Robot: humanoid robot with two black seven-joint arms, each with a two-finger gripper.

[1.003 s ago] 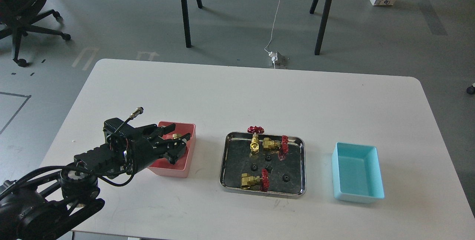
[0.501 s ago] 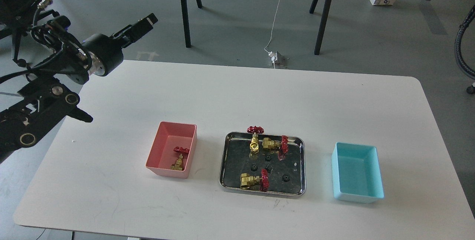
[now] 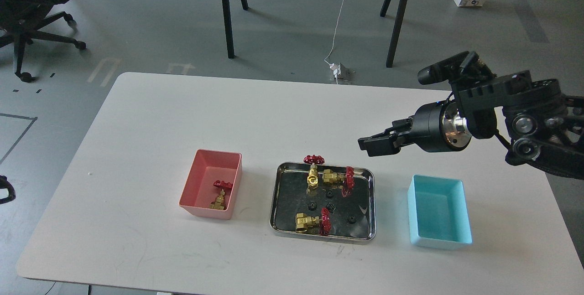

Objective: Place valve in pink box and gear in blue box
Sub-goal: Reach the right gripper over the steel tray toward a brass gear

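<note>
Head view shows us one valve (image 3: 220, 193) already lying in the pink box (image 3: 195, 181) at lower left, three more and the gears (image 3: 312, 205) waiting in the centre tray (image 3: 370, 204), the blue box (image 3: 461, 215) empty, while our right claw (image 3: 370, 144), whose finger gap we cannot tell, hovers above the tabletop (image 3: 273, 112).

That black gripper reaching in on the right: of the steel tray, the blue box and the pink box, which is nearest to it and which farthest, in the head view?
From the right gripper:
1. Steel tray, just below and left of it.
2. Blue box, below it, toward the right; nearly as close.
3. Pink box, far across on the left, holding one valve.
</note>
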